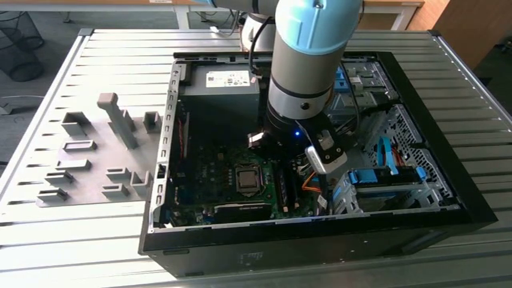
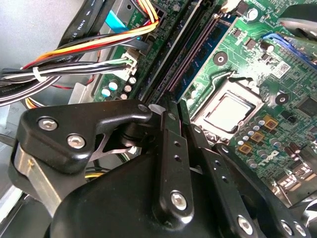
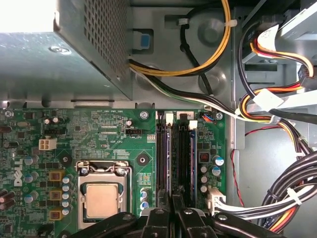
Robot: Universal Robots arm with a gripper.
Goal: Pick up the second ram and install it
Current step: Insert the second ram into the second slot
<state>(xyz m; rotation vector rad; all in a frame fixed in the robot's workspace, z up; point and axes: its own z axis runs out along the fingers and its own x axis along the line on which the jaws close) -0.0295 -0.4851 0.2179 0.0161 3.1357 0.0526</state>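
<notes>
Second ram hidden; pincer (image 3: 173, 206) over motherboard slots (image 3: 162, 153), grip untellable; slatted table (image 1: 80, 240).

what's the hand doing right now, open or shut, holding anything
Hand: fingers close together over the memory slots of the green board, apparently pressing a memory stick in the slot; whether it grips it cannot be told.

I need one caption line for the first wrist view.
Gripper low over the motherboard's black memory slots, beside the processor socket.
</notes>
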